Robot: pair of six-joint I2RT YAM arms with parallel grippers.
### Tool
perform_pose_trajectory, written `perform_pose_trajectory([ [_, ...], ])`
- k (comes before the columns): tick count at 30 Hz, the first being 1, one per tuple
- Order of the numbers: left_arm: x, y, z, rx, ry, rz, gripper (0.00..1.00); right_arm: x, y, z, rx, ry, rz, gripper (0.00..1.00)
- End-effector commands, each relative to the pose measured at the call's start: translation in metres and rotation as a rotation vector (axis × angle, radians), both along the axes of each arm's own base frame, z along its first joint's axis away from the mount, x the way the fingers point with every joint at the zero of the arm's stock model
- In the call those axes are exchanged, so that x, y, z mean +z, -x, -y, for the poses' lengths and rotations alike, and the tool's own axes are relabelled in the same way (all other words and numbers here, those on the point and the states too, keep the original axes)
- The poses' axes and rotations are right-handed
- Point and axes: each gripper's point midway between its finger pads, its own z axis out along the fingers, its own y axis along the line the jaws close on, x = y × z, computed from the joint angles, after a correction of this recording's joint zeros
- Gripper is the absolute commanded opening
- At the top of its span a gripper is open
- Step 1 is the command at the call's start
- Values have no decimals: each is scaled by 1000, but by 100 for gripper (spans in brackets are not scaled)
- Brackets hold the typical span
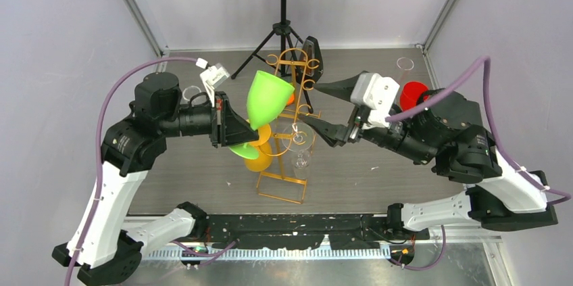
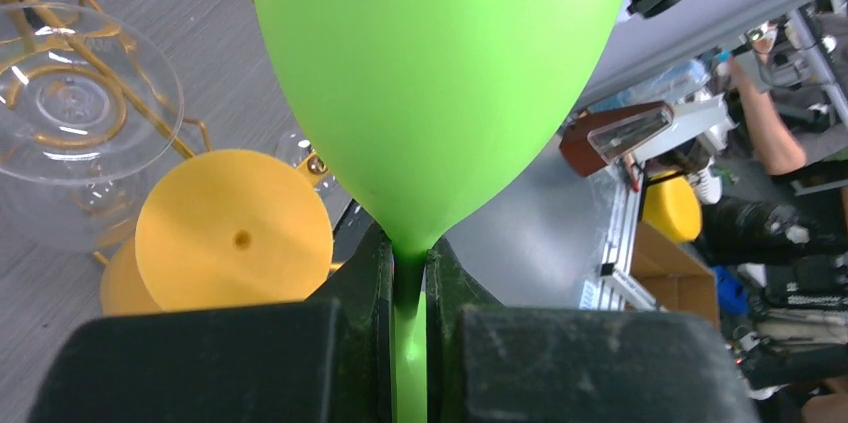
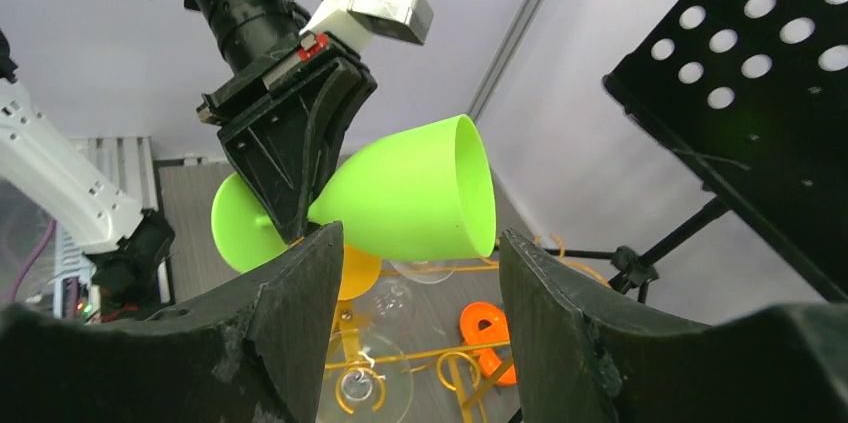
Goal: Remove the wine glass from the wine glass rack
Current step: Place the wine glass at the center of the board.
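Your left gripper (image 2: 410, 263) squeezes the stem of the green wine glass (image 1: 269, 100); it leans, foot low, cup up over the wine glass rack (image 1: 295, 73). Your right gripper (image 3: 420, 243) is wide, holds nothing, and sits on the cup's far side

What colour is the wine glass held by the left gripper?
The wine glass is bright lime green, clearest in the left wrist view.
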Motion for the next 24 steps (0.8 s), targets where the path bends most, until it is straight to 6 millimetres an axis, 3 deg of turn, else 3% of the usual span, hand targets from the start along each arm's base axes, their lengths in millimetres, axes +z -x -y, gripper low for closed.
perform_pose_trajectory([
  [1,-2,19,-14,-63,-65,119,0,-7,10,-2,82,55,-102,65],
  [12,-19,43,-30,-148,-120,220,0,-9,41,-14,378,124,-239,65],
  [24,-24,71,-37,-219,-94,294,0,-33,51,-42,552,237,-344,69],
])
